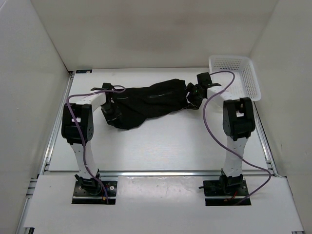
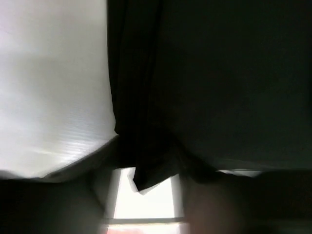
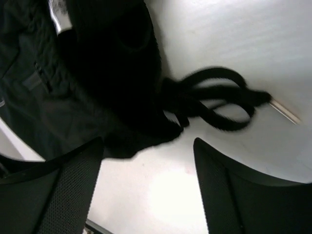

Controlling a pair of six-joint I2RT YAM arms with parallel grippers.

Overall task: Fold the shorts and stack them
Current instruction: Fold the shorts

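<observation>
The black shorts lie bunched across the back middle of the table, running left to right. My left gripper is at their left end. In the left wrist view, dark cloth fills most of the frame. A corner of it hangs between my blurred fingers, which stand apart with a bright gap. My right gripper is at the right end, open and empty. It sits just over bare table beside the waistband, the looped drawstring and a pale label.
A white plastic basket stands at the back right corner. White walls close in the table on three sides. Purple cables run along both arms. There is bare table in front of the shorts.
</observation>
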